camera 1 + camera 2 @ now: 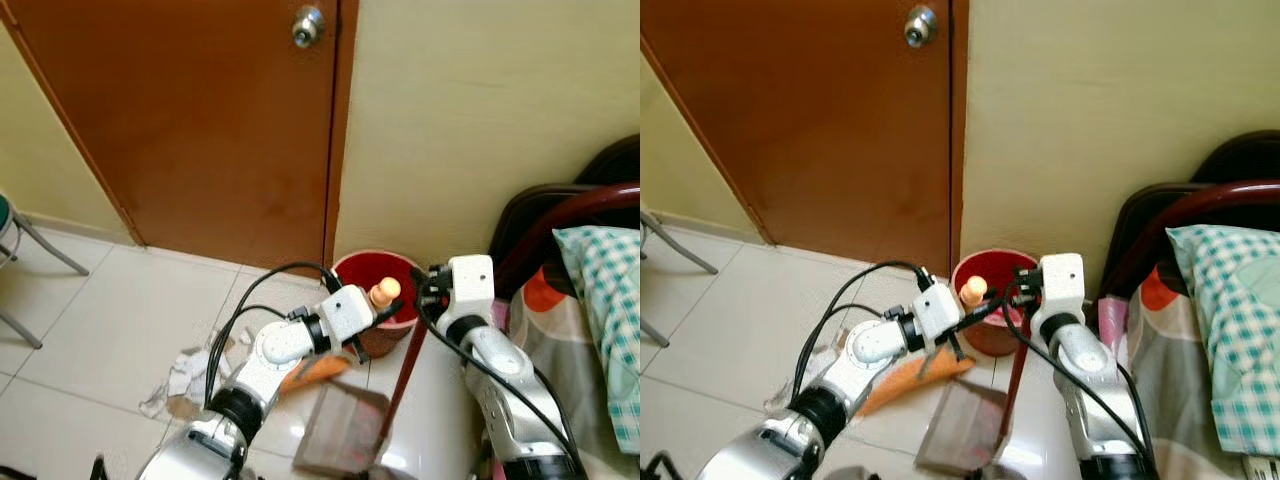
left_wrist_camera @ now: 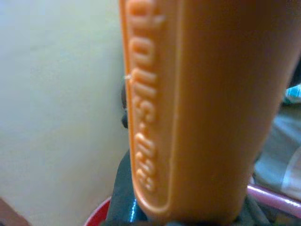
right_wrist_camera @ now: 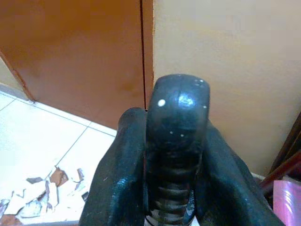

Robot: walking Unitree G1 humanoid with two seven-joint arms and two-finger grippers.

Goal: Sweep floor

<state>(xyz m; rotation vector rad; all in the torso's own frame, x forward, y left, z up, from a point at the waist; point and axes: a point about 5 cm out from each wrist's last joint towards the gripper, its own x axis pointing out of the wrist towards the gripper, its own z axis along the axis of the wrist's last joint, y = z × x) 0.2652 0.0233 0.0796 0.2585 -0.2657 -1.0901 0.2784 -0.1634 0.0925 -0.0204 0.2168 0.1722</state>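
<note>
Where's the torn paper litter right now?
Scattered white and brown paper scraps lie on the white tiled floor at the robot's left, before the brown wooden door.

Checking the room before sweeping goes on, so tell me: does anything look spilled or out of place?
Yes: torn paper scraps lie scattered on the white floor tiles near the brown door, left of the red bin.

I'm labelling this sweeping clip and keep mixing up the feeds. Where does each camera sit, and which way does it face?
Left eye view: on the head, looking forward and down at the door, red bin and paper scraps; both silver arms show.
Right eye view: the head's other eye, same scene slightly shifted.
Left wrist view: on the left wrist, looking along the left gripper at the orange handle it holds.
Right wrist view: on the right wrist; the right gripper clamps a black handle end.
Shared: door and scraps appear in the right wrist and eye views.
</note>
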